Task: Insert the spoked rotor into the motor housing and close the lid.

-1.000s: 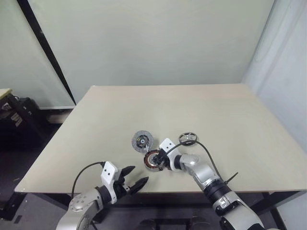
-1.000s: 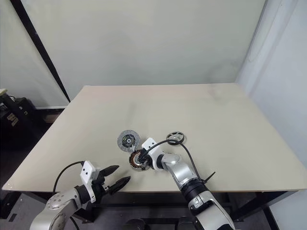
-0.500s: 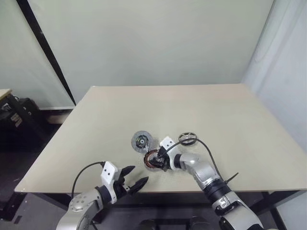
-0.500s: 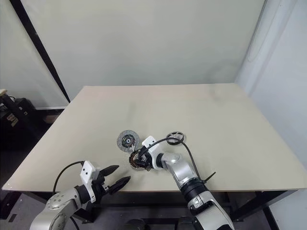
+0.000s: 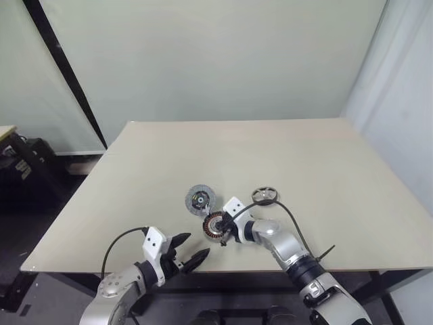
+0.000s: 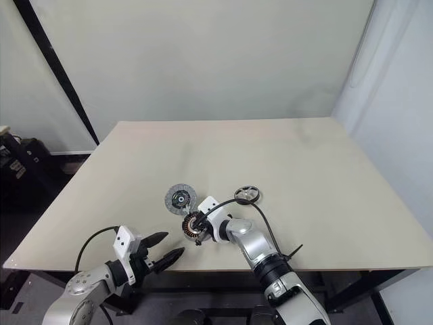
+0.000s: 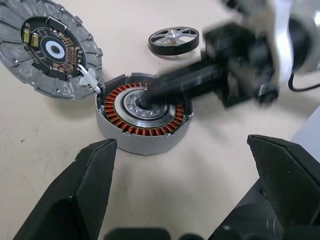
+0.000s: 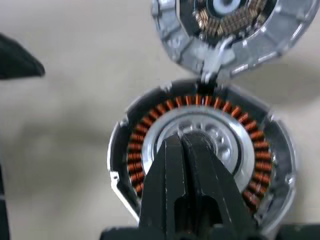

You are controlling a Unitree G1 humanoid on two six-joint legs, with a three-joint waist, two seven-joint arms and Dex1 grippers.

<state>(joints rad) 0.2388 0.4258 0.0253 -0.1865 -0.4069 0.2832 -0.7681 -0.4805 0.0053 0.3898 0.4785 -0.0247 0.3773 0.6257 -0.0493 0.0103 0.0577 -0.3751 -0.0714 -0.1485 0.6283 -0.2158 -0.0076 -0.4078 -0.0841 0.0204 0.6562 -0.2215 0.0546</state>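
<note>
The motor housing (image 7: pixel 143 115), a round grey body with a ring of copper windings, sits near the table's front middle. My right gripper (image 8: pixel 182 142) is shut with nothing between its fingers, and its tips rest down in the housing's (image 5: pixel 215 225) silver centre. The lid (image 7: pixel 50 47) lies flat just behind the housing (image 8: pixel 137 150) with its dark circuit face up, its edge meeting the housing's rim. The spoked rotor (image 5: pixel 264 196) lies on the table to the right of both, apart from them. My left gripper (image 5: pixel 190 248) stands open at the front edge, left of the housing.
The beige table (image 5: pixel 325 162) stretches bare behind and to the right. A black cable (image 5: pixel 292 218) loops from my right wrist past the rotor. A dark pole (image 5: pixel 64 71) leans at the left, with dark gear (image 5: pixel 20 162) on the floor there.
The right gripper's fingers opened and then shut again at the housing's centre. The left arm has kept still.
</note>
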